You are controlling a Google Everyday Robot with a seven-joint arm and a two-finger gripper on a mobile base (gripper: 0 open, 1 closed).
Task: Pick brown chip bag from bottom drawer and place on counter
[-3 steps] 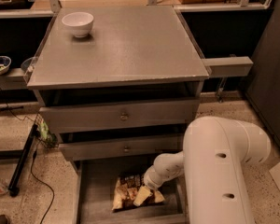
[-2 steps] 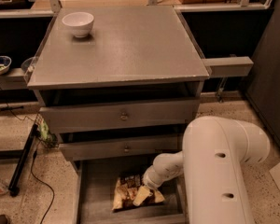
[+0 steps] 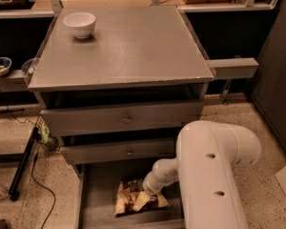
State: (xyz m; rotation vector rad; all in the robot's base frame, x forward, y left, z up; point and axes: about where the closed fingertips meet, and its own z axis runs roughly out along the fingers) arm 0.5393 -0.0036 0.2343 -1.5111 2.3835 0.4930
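Observation:
The brown chip bag (image 3: 128,202) lies crumpled on the grey floor of the open bottom drawer (image 3: 99,190), near its front. My white arm (image 3: 209,171) reaches down from the right into that drawer. The gripper (image 3: 146,193) sits over the bag's middle, touching or just above it. The arm's wrist hides much of the gripper. The counter (image 3: 133,46) is the broad grey top of the cabinet, above the drawers.
A white bowl (image 3: 79,24) stands at the counter's back left corner. Two shallower knobbed drawers (image 3: 126,119) sit partly open above the bottom one. A narrow grey shelf (image 3: 231,67) juts out at the right. A black stand leg and cable (image 3: 23,163) lie on the floor at left.

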